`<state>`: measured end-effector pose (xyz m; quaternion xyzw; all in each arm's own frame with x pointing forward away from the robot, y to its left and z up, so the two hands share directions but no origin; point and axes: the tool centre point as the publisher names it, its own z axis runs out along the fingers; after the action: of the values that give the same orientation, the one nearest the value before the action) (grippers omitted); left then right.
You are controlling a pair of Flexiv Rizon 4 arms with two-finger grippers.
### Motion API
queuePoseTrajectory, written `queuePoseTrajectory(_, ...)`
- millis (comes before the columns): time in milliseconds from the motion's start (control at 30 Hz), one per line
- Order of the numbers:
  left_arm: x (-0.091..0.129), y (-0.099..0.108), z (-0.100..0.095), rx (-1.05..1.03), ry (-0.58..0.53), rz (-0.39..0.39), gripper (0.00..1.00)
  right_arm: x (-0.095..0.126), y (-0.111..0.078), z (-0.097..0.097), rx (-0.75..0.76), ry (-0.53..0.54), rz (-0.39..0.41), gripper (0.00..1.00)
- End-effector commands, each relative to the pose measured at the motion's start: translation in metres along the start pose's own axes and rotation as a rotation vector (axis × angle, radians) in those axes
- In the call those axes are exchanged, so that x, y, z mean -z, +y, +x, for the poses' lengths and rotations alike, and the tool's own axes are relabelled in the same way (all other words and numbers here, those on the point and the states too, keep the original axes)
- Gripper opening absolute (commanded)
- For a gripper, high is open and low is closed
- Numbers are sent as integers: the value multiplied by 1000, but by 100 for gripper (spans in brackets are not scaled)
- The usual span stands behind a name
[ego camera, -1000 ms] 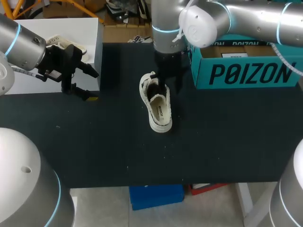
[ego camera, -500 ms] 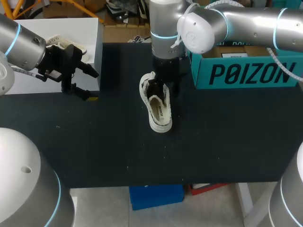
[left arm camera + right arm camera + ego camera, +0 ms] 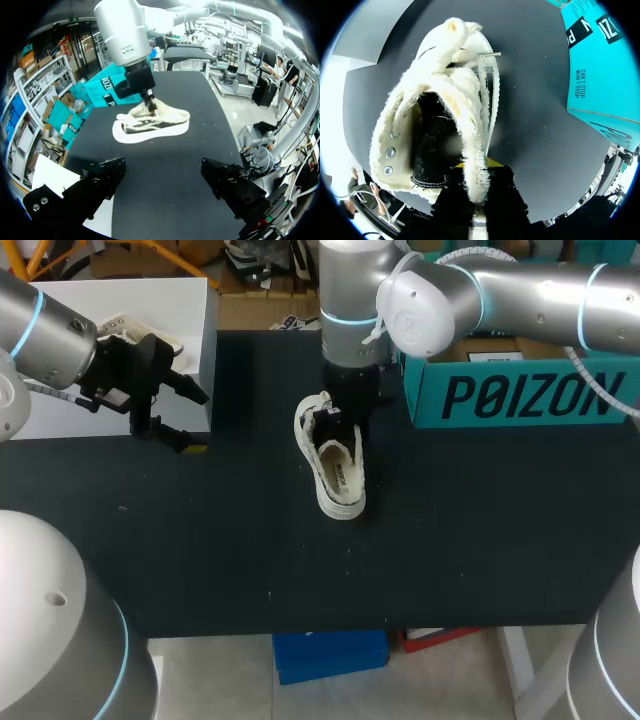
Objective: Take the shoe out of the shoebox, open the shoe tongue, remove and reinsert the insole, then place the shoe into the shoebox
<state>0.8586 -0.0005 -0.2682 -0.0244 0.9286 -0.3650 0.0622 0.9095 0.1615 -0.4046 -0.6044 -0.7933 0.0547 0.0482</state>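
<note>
The dark surface (image 3: 250, 560) carried everything. At its far right stood the teal shoebox (image 3: 520, 390), upright, with its printed long side facing the near edge. The right arm (image 3: 520, 290) came in from the right above that box and turned straight down over the middle of the surface. The left arm (image 3: 50, 335) stood at the far left corner, well apart from the rest.

The cream shoe (image 3: 335, 465) lay on the surface just beside the shoebox, outside it and not touching it, its sole down and its toe toward the far edge.

The right tool (image 3: 477, 180) was closed narrow on the shoe's fleecy collar edge, one finger on each side of it. The left tool (image 3: 165, 185) was spread wide with nothing between its fingers, pointing across the surface toward the shoe.
</note>
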Motion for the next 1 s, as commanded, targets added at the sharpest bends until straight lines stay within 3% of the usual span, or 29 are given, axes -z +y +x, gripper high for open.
queuePoseTrajectory(33,-1,1,1,-2,-6,1,100,-2,2,-1,1,1,0,0)
queuePoseTrajectory(667,-1,1,1,-2,-6,1,100,-2,2,-1,1,1,0,0)
queuePoseTrajectory(867,-1,1,1,-2,-6,1,100,32,-4,-6,-6,-2,0,0)
queuePoseTrajectory(1000,-1,1,1,-2,-6,1,100,69,-11,-11,15,7,0,0)
